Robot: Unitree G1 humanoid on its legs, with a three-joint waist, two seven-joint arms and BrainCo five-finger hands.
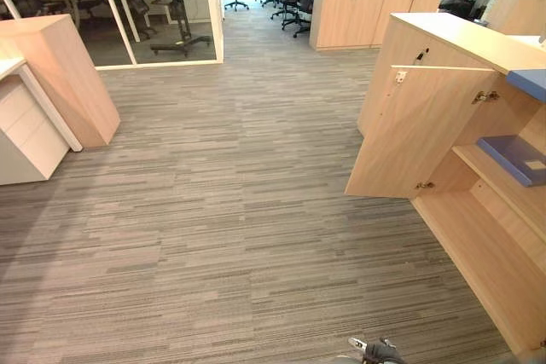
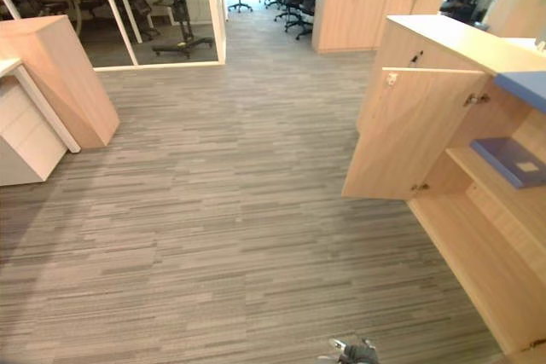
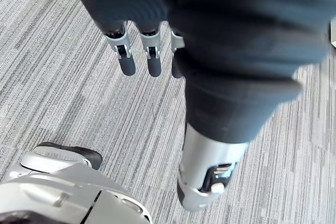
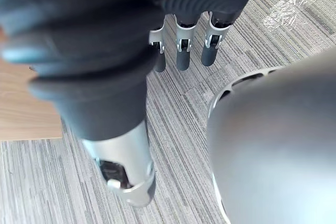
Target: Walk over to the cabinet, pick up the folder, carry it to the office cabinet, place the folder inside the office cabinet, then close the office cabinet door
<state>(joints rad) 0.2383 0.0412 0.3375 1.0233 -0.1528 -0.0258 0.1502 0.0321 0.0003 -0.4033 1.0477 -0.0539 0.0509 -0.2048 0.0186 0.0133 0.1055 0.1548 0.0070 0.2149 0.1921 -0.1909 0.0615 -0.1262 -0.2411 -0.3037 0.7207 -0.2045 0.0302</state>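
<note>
- Left eye view: the blue folder (image 1: 512, 158) is lying flat on the middle shelf (image 1: 478, 168) inside the office cabinet (image 1: 461, 36), right side of the frame. The door (image 1: 418, 130) is swung wide open toward the middle.
- Right eye view: same deal, folder on that shelf at the right edge, grey carpet (image 2: 213, 210) across the rest.
- Left wrist view: left hand (image 3: 149, 59) hangs over the carpet, fingers loose and straight, holding nothing.
- Right wrist view: right hand (image 4: 184, 51) also relaxed and empty over the carpet, with a wood panel (image 4: 21, 114) at the left edge. So the folder's well away from both hands.
</note>
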